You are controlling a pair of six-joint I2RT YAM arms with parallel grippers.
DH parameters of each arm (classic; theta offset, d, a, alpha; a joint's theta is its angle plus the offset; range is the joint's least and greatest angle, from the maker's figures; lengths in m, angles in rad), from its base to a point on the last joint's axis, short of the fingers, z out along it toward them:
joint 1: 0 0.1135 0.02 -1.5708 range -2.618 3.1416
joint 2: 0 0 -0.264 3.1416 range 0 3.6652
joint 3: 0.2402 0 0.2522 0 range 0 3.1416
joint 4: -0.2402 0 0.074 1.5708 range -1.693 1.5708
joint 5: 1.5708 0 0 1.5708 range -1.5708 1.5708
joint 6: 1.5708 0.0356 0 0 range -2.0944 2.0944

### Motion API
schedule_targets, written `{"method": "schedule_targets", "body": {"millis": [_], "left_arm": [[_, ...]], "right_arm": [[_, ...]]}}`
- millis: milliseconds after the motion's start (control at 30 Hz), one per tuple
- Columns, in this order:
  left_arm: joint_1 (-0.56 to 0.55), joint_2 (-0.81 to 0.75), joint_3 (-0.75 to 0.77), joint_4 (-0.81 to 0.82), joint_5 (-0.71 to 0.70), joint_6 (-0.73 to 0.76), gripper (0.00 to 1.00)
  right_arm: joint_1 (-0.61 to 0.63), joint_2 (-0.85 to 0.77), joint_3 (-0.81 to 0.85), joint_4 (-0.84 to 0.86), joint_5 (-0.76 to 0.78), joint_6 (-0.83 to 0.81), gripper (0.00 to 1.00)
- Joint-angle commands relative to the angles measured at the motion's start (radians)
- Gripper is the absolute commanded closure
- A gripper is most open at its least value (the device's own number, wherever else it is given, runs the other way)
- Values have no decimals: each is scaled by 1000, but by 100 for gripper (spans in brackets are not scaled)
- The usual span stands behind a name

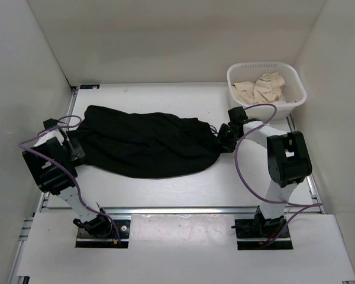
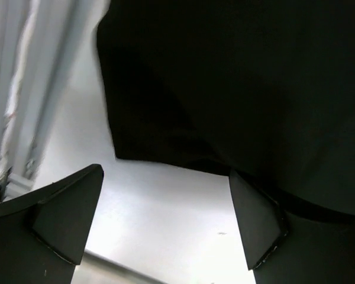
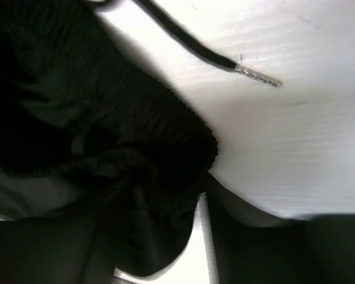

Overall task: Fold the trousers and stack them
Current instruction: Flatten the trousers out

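The black trousers (image 1: 145,145) lie spread crosswise on the white table, crumpled, with the waistband end at the right. My left gripper (image 1: 78,149) is at their left end; in the left wrist view it (image 2: 165,177) is open over bare table, with the trousers (image 2: 236,77) just ahead and lapping over its right finger (image 2: 257,219). My right gripper (image 1: 225,141) is at the right end, closing on bunched fabric by the ribbed waistband (image 3: 165,118). A black drawstring (image 3: 195,50) with a metal tip lies on the table beyond it.
A white basket (image 1: 236,77) holding beige cloth (image 1: 261,87) stands at the back right, close behind the right arm. White walls enclose the table on three sides. A metal rail (image 2: 18,118) runs along the left edge, and another (image 1: 177,210) along the near edge.
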Motion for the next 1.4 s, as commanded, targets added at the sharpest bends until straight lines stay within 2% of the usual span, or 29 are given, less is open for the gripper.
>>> {"method": "schedule_targets", "body": {"millis": [0,33,67,100,133,167,200,233,333,433,533,567,600,700,767,833,867,900,933,967,1000,1033,1133,1267,1367], "left_arm": [[-9,14,1,70,90,-3,0],[-9,14,1,70,90,-3,3],[-9,28,1,70,99,-3,8],[-9,40,10,70,99,-3,23],[-9,40,10,70,111,-3,32],[-9,53,21,70,122,-3,43],[-9,68,21,70,122,-3,56],[-9,68,30,70,122,-3,86],[-9,54,56,59,111,-3,86],[-9,-18,136,59,24,-3,86],[-9,-56,315,36,-80,-3,86],[-18,-56,426,25,-128,-3,86],[-18,-56,482,-2,-148,-3,86],[-46,-65,632,-35,-226,-3,86],[-72,-108,633,-35,-278,-3,86],[-87,-142,546,-35,-350,-3,86],[-101,-185,500,-35,-367,-3,86],[-101,-209,385,-35,-376,-3,86],[-120,-235,321,-35,-386,-3,81],[-133,-292,252,-45,-386,-3,69],[-159,-318,184,-45,-386,-3,49],[-172,-343,59,-56,-386,-3,1],[-192,-406,-51,-106,-338,-3,0],[-132,-386,19,-238,-196,-3,0],[-72,-319,45,-257,-131,-3,0]], "right_arm": [[5,72,14,-2,-49,-8,52],[5,72,14,-2,-49,-8,58],[5,72,23,-2,-49,-8,70],[5,63,35,-2,-40,-8,76],[5,63,48,-19,-40,-21,81],[5,63,62,-28,-40,-22,91],[5,63,92,-39,-40,-44,95],[5,63,111,-51,-31,-45,99],[5,36,190,-94,-31,-68,100],[-31,-23,291,-138,-40,-78,100],[-74,-43,509,-217,-40,-104,100],[-85,-43,572,-240,-28,-120,100],[-105,-43,692,-278,-28,-120,100],[-149,-58,833,-342,-17,-131,100],[-188,-110,852,-343,-6,-131,100],[-214,-182,794,-362,-6,-121,100],[-241,-208,714,-362,-6,-121,100],[-255,-233,665,-362,-6,-121,100],[-266,-282,616,-372,-17,-121,100],[-286,-303,567,-372,-17,-121,100],[-295,-323,481,-372,-17,-130,100],[-316,-355,444,-381,-17,-131,100],[-358,-402,355,-381,-17,-131,100],[-378,-425,335,-392,32,-149,100],[-387,-436,335,-404,41,-161,100]]}}
